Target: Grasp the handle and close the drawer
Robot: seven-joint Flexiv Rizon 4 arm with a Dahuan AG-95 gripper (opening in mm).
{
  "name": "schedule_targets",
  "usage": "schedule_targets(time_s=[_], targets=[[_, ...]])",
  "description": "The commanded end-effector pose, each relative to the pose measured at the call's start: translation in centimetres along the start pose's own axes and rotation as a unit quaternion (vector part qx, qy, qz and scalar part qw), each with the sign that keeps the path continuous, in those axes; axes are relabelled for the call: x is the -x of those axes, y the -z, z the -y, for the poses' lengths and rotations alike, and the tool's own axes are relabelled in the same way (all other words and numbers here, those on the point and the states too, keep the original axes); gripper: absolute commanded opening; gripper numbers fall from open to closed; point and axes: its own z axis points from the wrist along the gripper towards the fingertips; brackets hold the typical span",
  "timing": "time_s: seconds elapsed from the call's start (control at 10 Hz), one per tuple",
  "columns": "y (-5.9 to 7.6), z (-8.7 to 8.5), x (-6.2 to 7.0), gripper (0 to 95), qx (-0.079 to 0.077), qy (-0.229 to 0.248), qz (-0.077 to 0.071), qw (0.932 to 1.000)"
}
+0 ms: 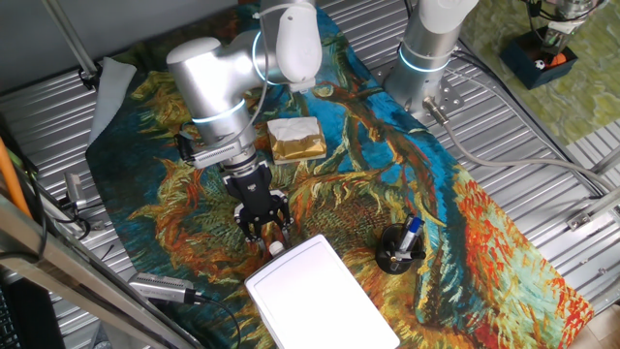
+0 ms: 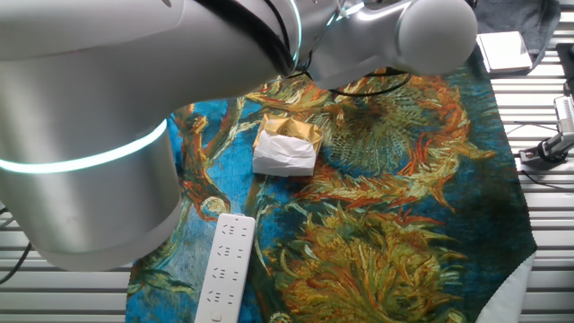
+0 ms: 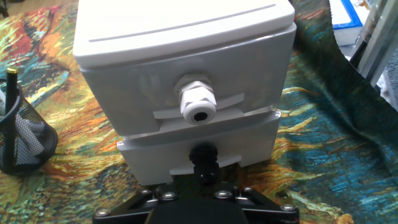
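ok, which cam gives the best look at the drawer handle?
Hand view: the white handle sits centred on the drawer front, facing the lens. One fixed view shows only a small white knob below the gripper. The other fixed view doesn't show it.

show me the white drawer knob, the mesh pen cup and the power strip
white drawer knob (image 3: 198, 104), hand view, on its round front face
mesh pen cup (image 1: 399, 253), one fixed view, on its black mesh wall
power strip (image 2: 225, 269), the other fixed view, mid-length on its white top
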Motion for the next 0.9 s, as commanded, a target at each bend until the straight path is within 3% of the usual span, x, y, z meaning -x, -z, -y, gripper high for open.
schedule_targets(time_s=[0.1, 0.9], targets=[[0.04, -0.03, -0.02, 38.0, 0.000, 0.000, -0.002, 1.0000], [0.07, -0.05, 0.01, 38.0, 0.003, 0.005, 0.000, 1.0000]])
